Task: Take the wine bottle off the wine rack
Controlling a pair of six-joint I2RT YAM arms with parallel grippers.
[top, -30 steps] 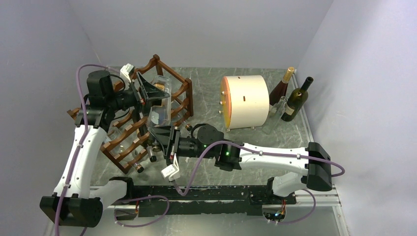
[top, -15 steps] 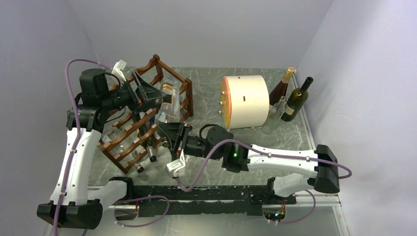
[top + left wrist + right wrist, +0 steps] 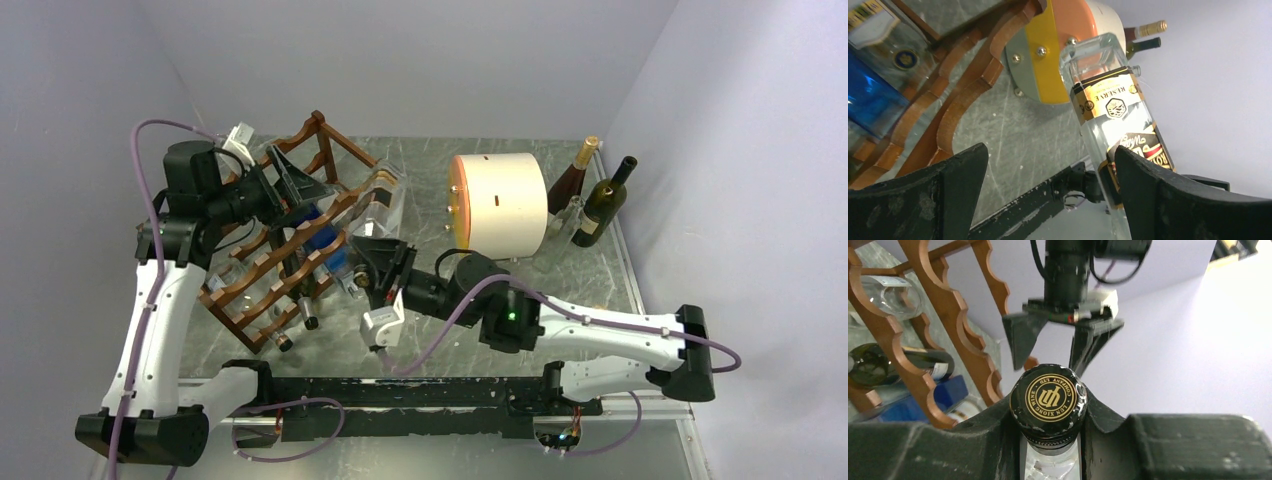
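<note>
Right, top view: my right gripper (image 3: 378, 262) is clamped on the neck of the wine bottle (image 3: 381, 205). The bottle lies just beside the wine rack's (image 3: 250, 270) 3 o'clock end, base toward 12; can't tell if they touch. My left gripper (image 3: 310, 192) hangs over the rack, spread wide, holding nothing.

Left wrist: jaws apart, bottle runs past the finger at 4 o'clock, rack rails at 9, cream drum (image 3: 1108, 15) at 12.

Right wrist: fingers pinch the neck under the black cap (image 3: 1049, 397), rack at 9.

Left arm (image 3: 150, 320) raised, jaws wide; right arm (image 3: 600, 330) outstretched, jaws apparently clamped tight.
</note>
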